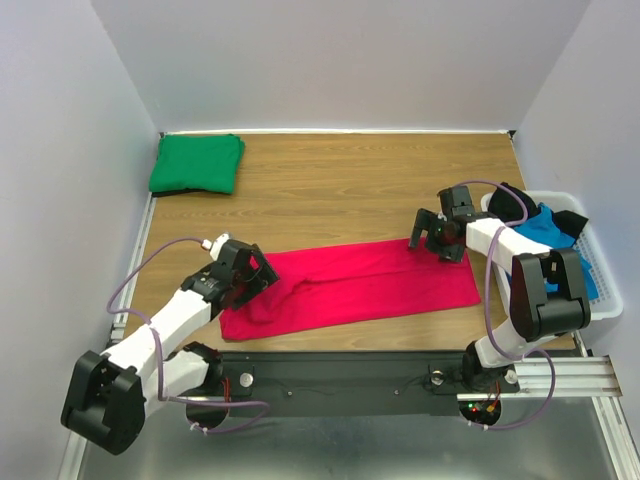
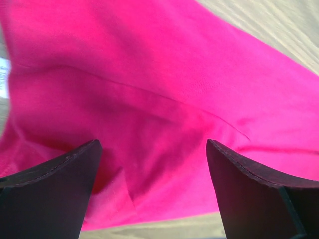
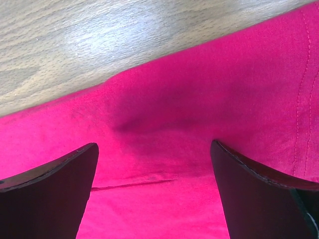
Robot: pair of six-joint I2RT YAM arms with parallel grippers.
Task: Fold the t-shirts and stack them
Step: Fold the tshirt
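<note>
- The left gripper (image 2: 152, 149) is spread wide, its dark fingers (image 2: 50, 189) well apart with nothing pinched between them. It is poised over the near left end of the crimson red t-shirt (image 1: 370, 280). Whether the tips touch the cloth cannot be told.
- The right gripper (image 3: 154, 149) is likewise spread and pinches nothing. It sits over the shirt's far right corner, at the cloth's far edge, with bare wood just beyond.
- The red t-shirt lies as a long folded band across the near middle of the table (image 1: 340, 190), running left to right between the two arms, its left end bunched.
- A folded emerald green t-shirt (image 1: 197, 163) rests in the far left corner, well apart from the red one.
- At the right edge stands a white basket (image 1: 603, 300) holding a bright blue t-shirt (image 1: 548, 226); the right arm crosses in front and hides part of both.
- Purple cables (image 1: 128, 285) loop along each arm.
</note>
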